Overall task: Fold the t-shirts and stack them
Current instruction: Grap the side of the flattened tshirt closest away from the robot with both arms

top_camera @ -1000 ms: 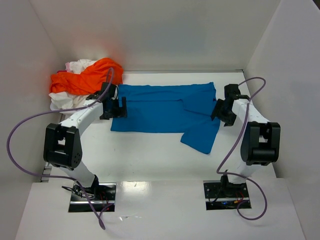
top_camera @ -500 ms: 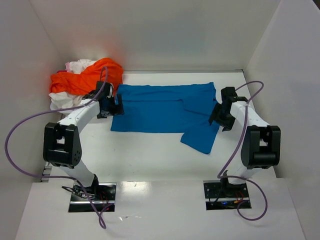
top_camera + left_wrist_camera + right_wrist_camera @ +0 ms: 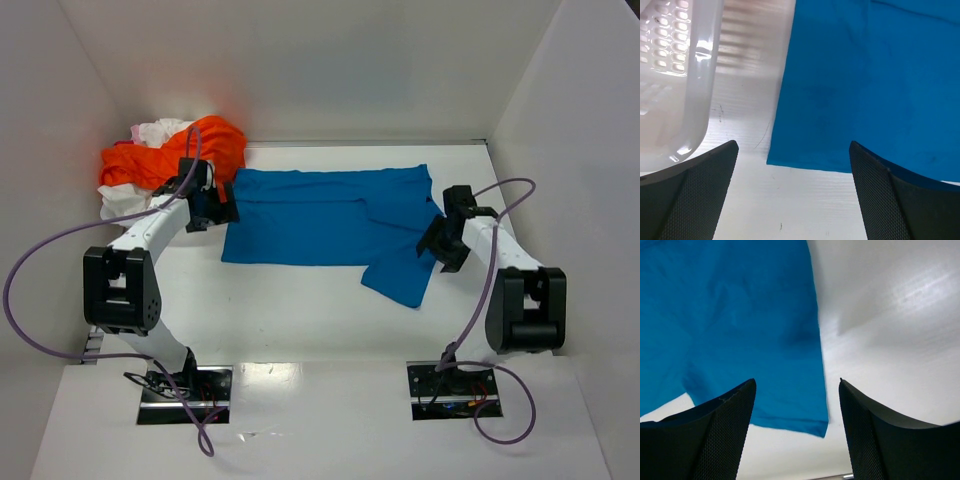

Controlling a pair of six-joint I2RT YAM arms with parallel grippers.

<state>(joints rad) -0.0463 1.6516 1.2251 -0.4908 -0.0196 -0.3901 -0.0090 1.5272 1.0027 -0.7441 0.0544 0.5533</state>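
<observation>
Over in the far left corner we've got the pile: the orange shirt (image 3: 180, 150) is bunched on top of some white shirts (image 3: 122, 200). The left wrist camera shows a white plastic basket (image 3: 675, 75) with slotted holes just beside the blue one's left edge.

Next comes the left gripper (image 3: 228, 206). Its fingers are spread wide with nothing between them, and we see it hanging right over the left edge of the blue shirt (image 3: 310, 215). From its own camera, the left gripper (image 3: 792, 155) frames the near-left corner of the blue shirt (image 3: 865, 75), with bare table (image 3: 740, 200) below.

The blue shirt lies flat across the middle of the table (image 3: 300, 310), with a loose flap sticking out toward us on its right side.

On the right, the right gripper (image 3: 430, 245) sits over that right edge. In its wrist view, the right gripper (image 3: 797, 390) has its fingers apart and isn't holding anything, and the blue shirt's (image 3: 725, 315) edge runs between them.
</observation>
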